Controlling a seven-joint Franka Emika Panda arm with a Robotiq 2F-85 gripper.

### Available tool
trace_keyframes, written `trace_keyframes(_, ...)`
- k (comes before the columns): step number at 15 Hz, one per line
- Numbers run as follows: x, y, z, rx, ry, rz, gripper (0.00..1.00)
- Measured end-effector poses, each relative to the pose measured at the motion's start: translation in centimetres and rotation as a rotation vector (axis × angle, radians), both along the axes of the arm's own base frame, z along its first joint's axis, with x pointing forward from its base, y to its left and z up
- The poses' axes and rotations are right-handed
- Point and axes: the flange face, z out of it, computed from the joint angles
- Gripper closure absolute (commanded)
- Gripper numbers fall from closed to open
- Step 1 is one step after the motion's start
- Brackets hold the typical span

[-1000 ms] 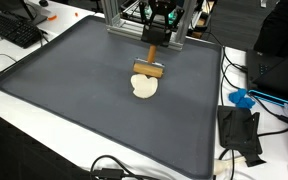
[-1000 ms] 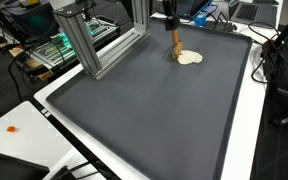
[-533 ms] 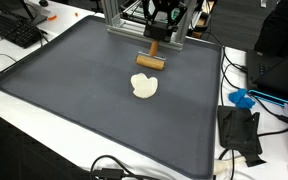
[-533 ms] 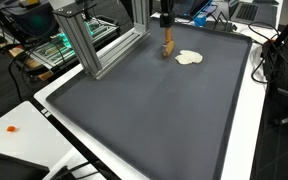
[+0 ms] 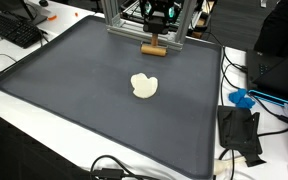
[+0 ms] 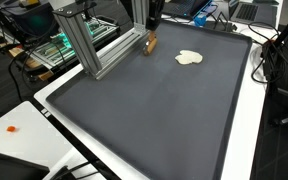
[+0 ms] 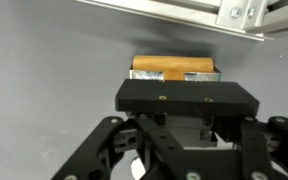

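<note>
My gripper (image 5: 156, 24) is shut on the handle of a small wooden tool (image 5: 153, 47) with a round roller head. It holds the tool near the far edge of the dark mat (image 5: 74, 90), close to the aluminium frame (image 5: 129, 28). A cream dough-like blob (image 5: 144, 86) lies on the mat, apart from the tool. In the exterior view from the other side the gripper (image 6: 154, 22) holds the tool (image 6: 151, 44) to the left of the blob (image 6: 189, 58). In the wrist view the wooden head (image 7: 174, 68) shows beyond the gripper's black body (image 7: 184, 100).
The aluminium frame (image 6: 89, 45) stands along the mat's edge, right beside the tool. A keyboard (image 5: 14, 30) lies off the mat. A black device (image 5: 239, 130), a blue object (image 5: 242, 99) and cables sit on the white table beside the mat.
The gripper has carried the wooden tool off the blob and away toward the aluminium frame. The blob stays in place on the mat.
</note>
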Motion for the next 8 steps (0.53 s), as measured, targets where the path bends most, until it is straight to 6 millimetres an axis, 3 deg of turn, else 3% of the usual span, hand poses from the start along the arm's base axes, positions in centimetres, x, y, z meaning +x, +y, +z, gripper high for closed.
trace_keyframes(3,-0.88,-0.59,-0.72,-0.014,0.116,0.011,0.74)
trace_keyframes(8,-0.01,-0.55,-0.88,-0.006,0.134,0.013,0.74)
